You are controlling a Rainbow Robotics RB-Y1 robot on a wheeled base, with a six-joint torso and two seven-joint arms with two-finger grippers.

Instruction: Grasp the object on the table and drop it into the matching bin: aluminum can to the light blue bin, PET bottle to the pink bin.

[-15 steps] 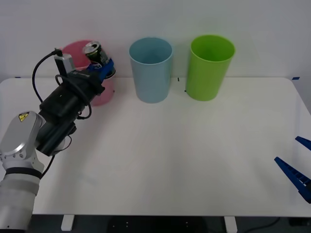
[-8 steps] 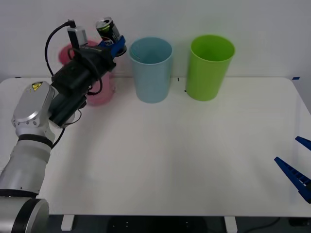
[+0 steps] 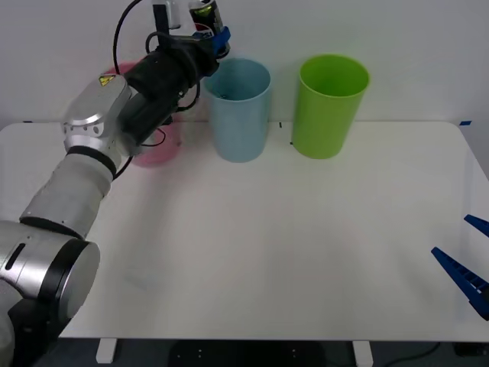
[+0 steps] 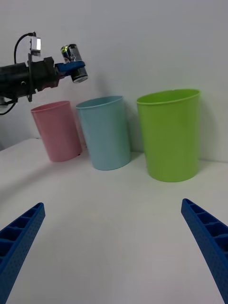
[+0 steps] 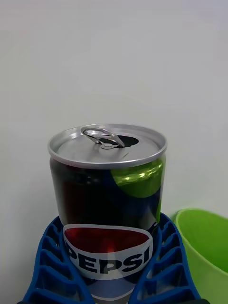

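At the upper left of the front view, the left gripper (image 3: 208, 30) pinches the aluminum can (image 3: 204, 13) in the air, just above the rim of the light blue bin (image 3: 238, 109). The pink bin (image 3: 155, 145) stands beside it on the table (image 3: 267, 245). The right gripper (image 3: 467, 264) rests spread at the lower right.

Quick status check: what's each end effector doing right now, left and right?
Left end effector: closed on the aluminum can, raised by the light blue bin.
Right end effector: open, holding nothing, held well above the table edge.
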